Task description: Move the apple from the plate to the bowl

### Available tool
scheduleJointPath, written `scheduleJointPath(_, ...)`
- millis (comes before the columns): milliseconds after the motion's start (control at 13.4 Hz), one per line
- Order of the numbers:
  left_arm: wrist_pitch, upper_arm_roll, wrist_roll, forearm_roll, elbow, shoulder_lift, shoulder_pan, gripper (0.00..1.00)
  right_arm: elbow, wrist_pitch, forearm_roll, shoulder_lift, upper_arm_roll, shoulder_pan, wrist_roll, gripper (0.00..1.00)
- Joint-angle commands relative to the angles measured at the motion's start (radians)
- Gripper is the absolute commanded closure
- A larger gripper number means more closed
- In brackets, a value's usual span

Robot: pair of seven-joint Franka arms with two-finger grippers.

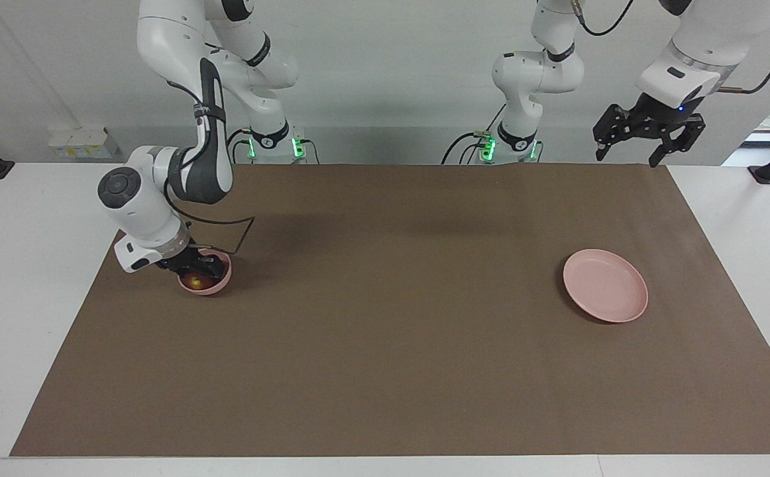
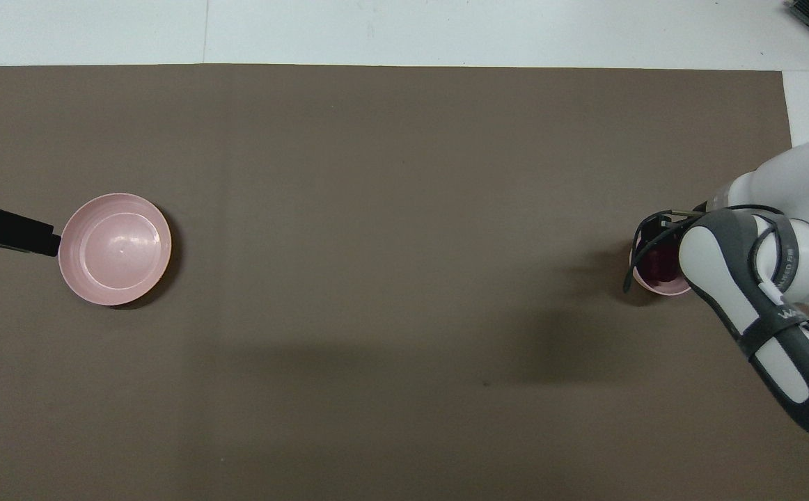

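Brown paper covers the middle of the white counter (image 1: pixel 27 278), and on this brown mat (image 1: pixel 385 331) stand the two pink dishes, well apart from each other.

At the right arm's end, the right hand (image 1: pixel 198 270) reaches down into the small deep pink bowl (image 1: pixel 220 286). The dark red apple (image 1: pixel 195 283), with its yellowish patch, is inside the bowl, just under this hand and between its black fingers. The fingers seem to be close around the apple, but I cannot tell if they clamp it or stand a little apart from it. In the overhead view the right arm covers most of the bowl (image 2: pixel 663 289), and only a dark red part of the apple (image 2: pixel 658 264) shows in it.

At the left arm's end, the left hand (image 1: pixel 630 154) hangs in the air, high over the edge of the mat, and waits. Its fingers are spread apart and hold nothing. The flat pink plate (image 1: pixel 605 285) lies on the mat below this hand and holds nothing; in the overhead view the tip of the left hand (image 2: pixel 8 231) shows just beside the plate (image 2: pixel 113 248).
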Motion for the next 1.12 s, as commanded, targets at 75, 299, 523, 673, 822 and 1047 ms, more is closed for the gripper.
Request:
scheduleJointPath(75,0.008,0.026,-0.013,0.02,0.019,0.011,-0.001,0.0,0.025,-0.019,-0.002,-0.001,0.009,-0.003,0.02,0.0)
scheduleJointPath(299,0.007,0.025,-0.009,0.011,0.017,0.015,0.013,0.0,0.132,-0.175,-0.022,-0.067,0.016,0.005,0.02,0.0)
scheduleJointPath(523,-0.002,0.023,-0.01,0.011,0.002,0.006,0.006,0.0,0.203,-0.258,-0.077,-0.136,0.012,0.058,0.042,0.0)
scheduleJointPath(673,-0.002,0.025,-0.013,0.011,0.002,0.006,0.016,0.0,0.206,-0.298,-0.107,-0.211,0.018,0.083,0.098,0.0)
scheduleJointPath(822,-0.002,0.025,-0.015,0.012,0.002,0.006,0.018,0.0,0.223,-0.344,-0.104,-0.262,0.018,0.098,0.113,0.0)
scheduleJointPath(1047,-0.002,0.025,-0.015,0.012,0.002,0.006,0.018,0.0,0.375,-0.516,-0.084,-0.296,0.018,0.097,0.116,0.0)
